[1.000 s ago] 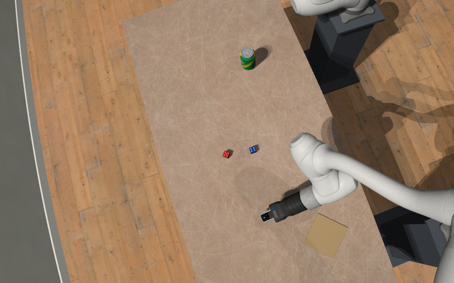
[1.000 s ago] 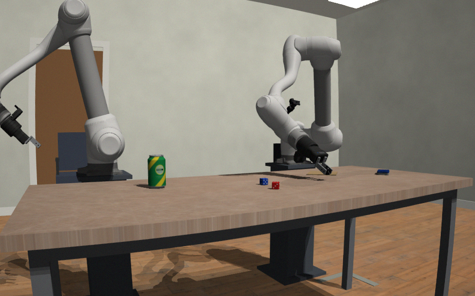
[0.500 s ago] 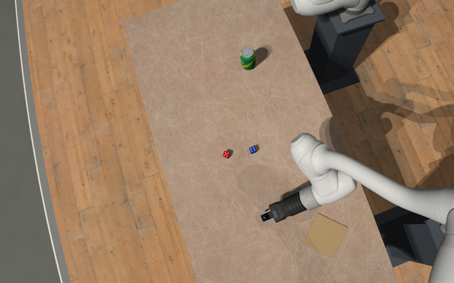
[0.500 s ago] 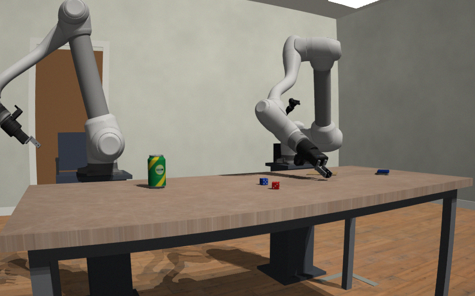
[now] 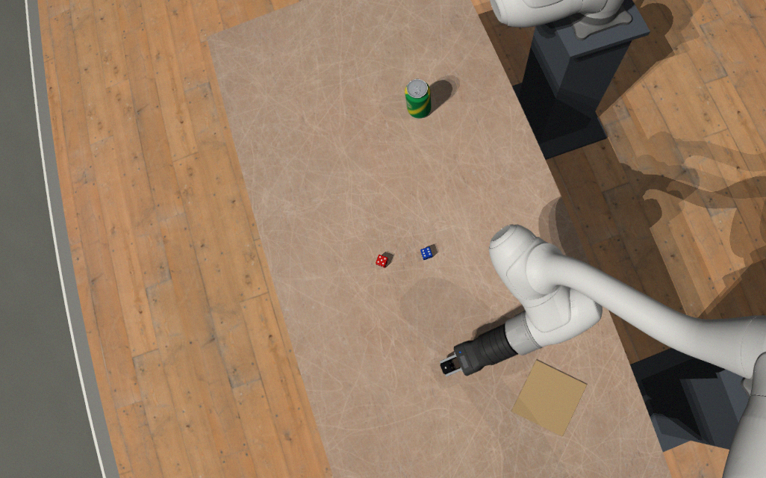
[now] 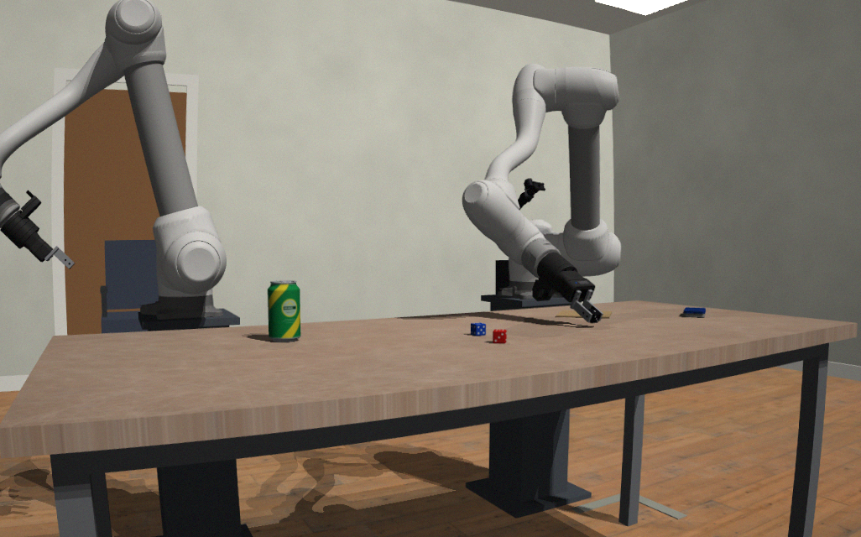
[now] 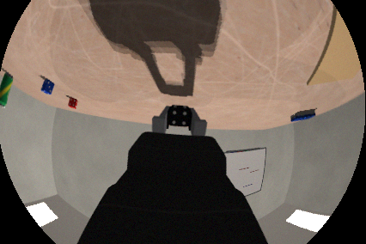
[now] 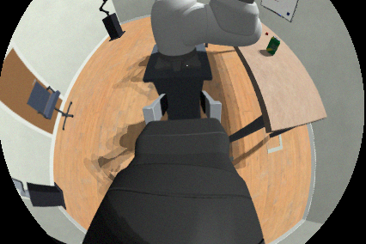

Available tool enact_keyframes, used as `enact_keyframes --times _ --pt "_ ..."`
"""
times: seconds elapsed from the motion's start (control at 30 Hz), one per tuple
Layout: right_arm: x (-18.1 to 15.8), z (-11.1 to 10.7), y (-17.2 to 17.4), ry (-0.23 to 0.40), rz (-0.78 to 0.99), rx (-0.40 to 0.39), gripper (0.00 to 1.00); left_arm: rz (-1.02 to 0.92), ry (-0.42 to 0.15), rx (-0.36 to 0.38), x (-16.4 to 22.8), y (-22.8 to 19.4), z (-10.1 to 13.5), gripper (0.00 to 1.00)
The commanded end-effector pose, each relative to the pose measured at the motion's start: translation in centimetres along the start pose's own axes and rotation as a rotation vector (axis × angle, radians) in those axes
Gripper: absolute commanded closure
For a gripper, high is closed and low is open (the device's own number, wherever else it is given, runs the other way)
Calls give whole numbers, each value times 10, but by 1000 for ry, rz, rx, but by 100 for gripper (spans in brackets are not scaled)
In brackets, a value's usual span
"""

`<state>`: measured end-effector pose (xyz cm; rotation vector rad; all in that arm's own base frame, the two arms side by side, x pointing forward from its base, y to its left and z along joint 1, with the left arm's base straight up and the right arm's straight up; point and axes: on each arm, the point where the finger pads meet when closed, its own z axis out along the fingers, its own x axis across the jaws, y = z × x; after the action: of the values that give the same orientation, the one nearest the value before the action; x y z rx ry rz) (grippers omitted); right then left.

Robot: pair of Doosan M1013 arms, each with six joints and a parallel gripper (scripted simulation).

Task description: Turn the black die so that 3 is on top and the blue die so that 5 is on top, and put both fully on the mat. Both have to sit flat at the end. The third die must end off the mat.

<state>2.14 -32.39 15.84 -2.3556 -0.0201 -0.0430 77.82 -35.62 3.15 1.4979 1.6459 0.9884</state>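
The black die [image 5: 447, 367] [image 7: 179, 116] is between the fingertips of my left gripper [image 5: 449, 365] [image 6: 587, 311] [image 7: 179, 113], which is shut on it, tilted well over and above the table; a face with four pips shows in the left wrist view. The blue die [image 5: 426, 252] [image 6: 477, 329] [image 7: 47, 86] sits flat on the table with 6 on top. The red die [image 5: 381, 261] [image 6: 499, 336] [image 7: 73, 102] lies beside it, off the mat, 5 on top. The tan mat [image 5: 549, 397] [image 7: 344, 51] bears no die. My right gripper [image 6: 64, 258] [image 8: 183, 99] is open and empty, away from the dice.
A green and yellow can [image 5: 418, 104] [image 6: 284, 311] [image 7: 5, 89] [image 8: 273, 45] stands upright on the table, far from the mat. A blue and dark block [image 6: 693, 311] [image 7: 303, 115] lies near the table's far right part in the exterior view. The left arm reaches over the table beside the mat.
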Motion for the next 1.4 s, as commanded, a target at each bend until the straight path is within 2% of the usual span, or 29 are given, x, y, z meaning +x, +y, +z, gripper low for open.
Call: enact_keyframes --times 0.0,1.37 --pt "0 0 0 0 0 -1 0 -1 0 -1 0 1 0 51" --pt "0 0 0 0 0 -1 0 -1 0 -1 0 -9 5 51"
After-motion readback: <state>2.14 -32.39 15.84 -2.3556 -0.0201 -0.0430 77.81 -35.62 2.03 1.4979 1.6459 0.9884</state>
